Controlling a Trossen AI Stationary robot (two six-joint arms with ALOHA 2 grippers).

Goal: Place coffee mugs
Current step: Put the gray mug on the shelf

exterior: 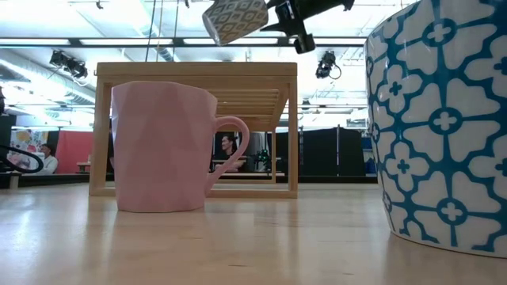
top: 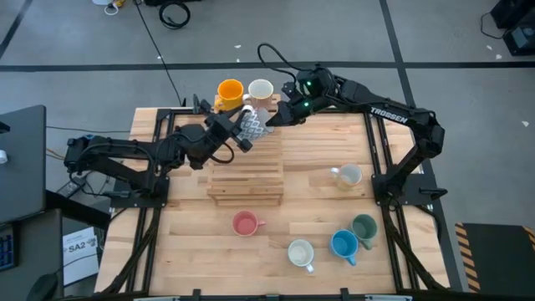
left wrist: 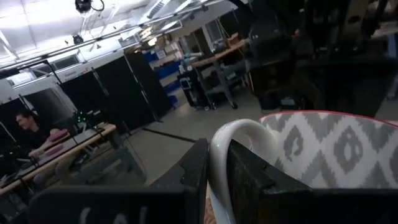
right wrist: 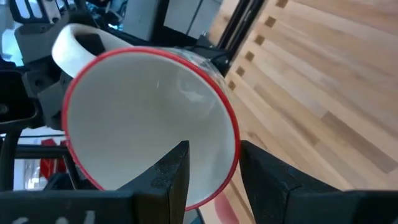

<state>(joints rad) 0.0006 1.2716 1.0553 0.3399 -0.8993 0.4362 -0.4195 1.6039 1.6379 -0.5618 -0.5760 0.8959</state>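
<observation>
A grey-and-white patterned mug with a red rim [top: 253,125] hangs in the air above the wooden rack's far edge, between my two grippers. My left gripper [top: 242,136] is shut on its handle. My right gripper [right wrist: 214,165] is open at the mug's mouth, one finger inside and one outside the rim, with a gap showing between them. The low view shows the mug [exterior: 235,20] tilted, high above the rack. Orange [top: 230,90] and cream [top: 260,90] mugs stand at the far edge. Pink [top: 245,223], white [top: 301,252], blue [top: 343,244], dark green [top: 364,227] and pale [top: 347,176] mugs stand on the table. My left gripper pinches the patterned mug's white handle loop [left wrist: 217,155] between its two fingers [left wrist: 196,177], coming level from the table's left side. The mug is lifted clear of everything and tipped, its mouth turned toward the right arm.
The slatted wooden rack [top: 246,174] sits mid-table under the held mug. The pink mug [exterior: 162,146] and the blue patterned mug [exterior: 444,119] stand close to the low camera. Bare tabletop lies at the near left and between the rack and the pale mug.
</observation>
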